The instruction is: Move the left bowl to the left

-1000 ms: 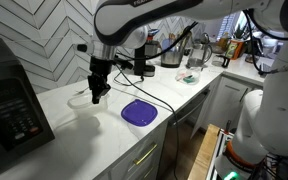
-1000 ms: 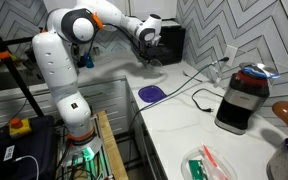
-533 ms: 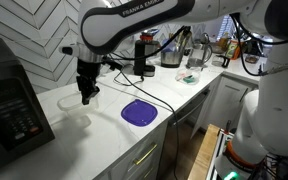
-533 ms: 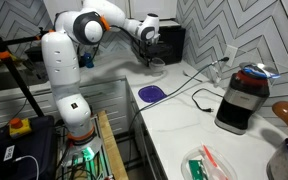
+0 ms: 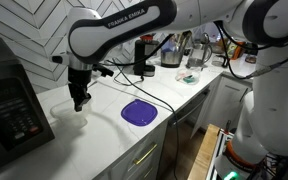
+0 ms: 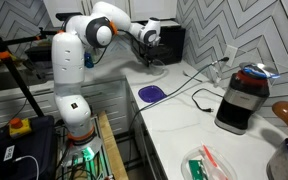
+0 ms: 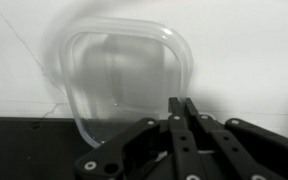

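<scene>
Rim of the left bowl [image 7: 124, 85] runs right into the gripper [image 7: 184, 104] in the wrist view. The bowl's body lies ahead of the fingertips and off towards the pic's left, w/ only its near corner at the tips. Shape is a rounded square, so no real long axis to line up with. It's clear, colourless, thin-walled, v. faint against the white counter [image 5: 109, 135], and empty as far as I can see.

Jaws are drawn almost together, just a sliver btw. them. They're prob. nipping that thin wall, tho the pinch itself can't be made out.

In an exterior view the gripper [image 5: 79, 102] points straight down w/ the bowl under it, barely showing. Flat blue-purple lid [image 5: 138, 112] sits well apart from the gripper, on the side away from the black microwave [image 5: 9, 105]. My read: the slide goes towards the microwave side, and the lid isn't in the way.
</scene>
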